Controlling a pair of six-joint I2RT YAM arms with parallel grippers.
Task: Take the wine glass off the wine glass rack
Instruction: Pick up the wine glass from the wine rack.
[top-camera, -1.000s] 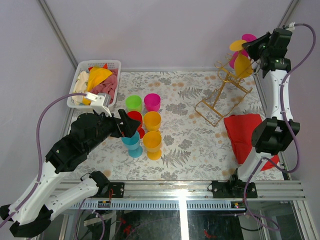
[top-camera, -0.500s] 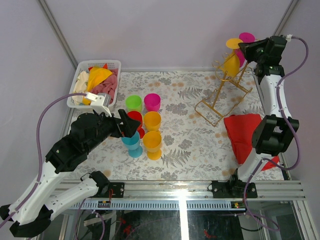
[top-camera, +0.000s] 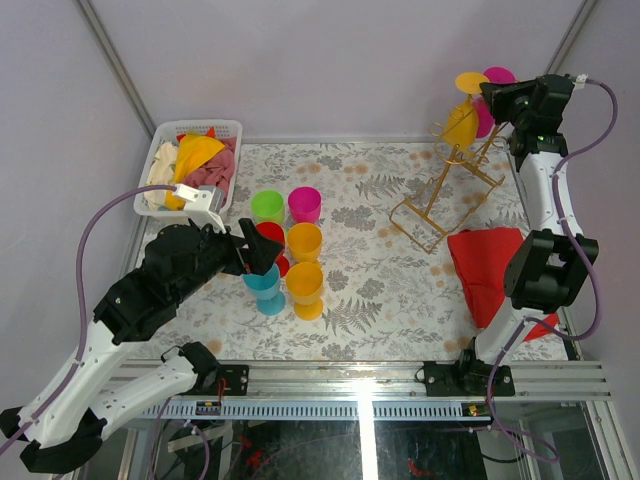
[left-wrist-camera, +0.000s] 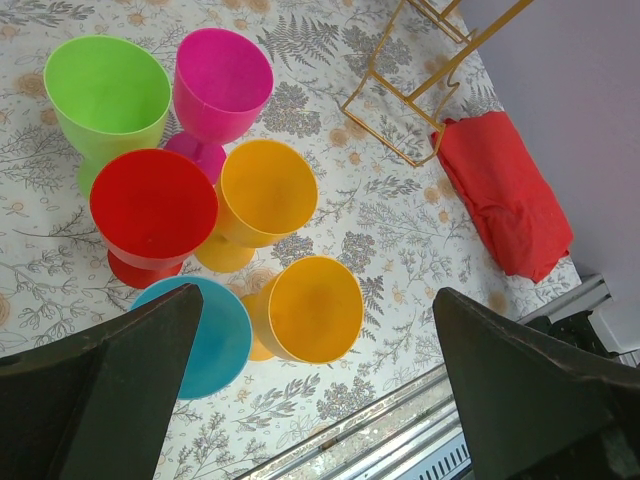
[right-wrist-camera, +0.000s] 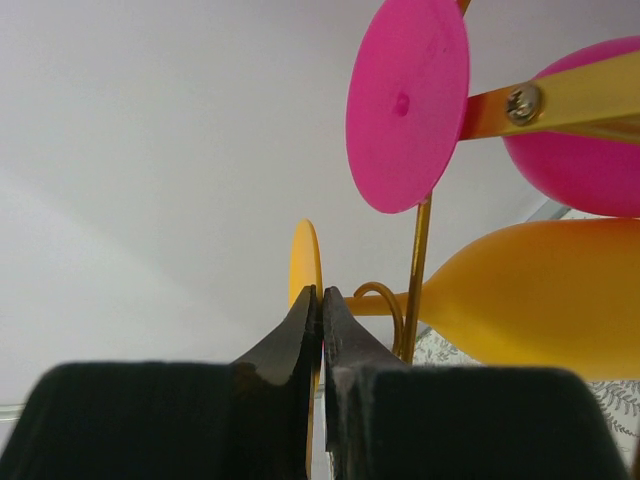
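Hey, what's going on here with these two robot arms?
The right gripper is up at the gold wine glass rack. Its fingers look closed on the edge of the foot of the orange wine glass, which hangs on the rack beside a pink glass. The orange glass is not off the rack yet. The left gripper hangs open over a cluster of coloured cups on the table, holding nothing.

White basket (top-camera: 200, 125), folded red cloth (top-camera: 485, 265)
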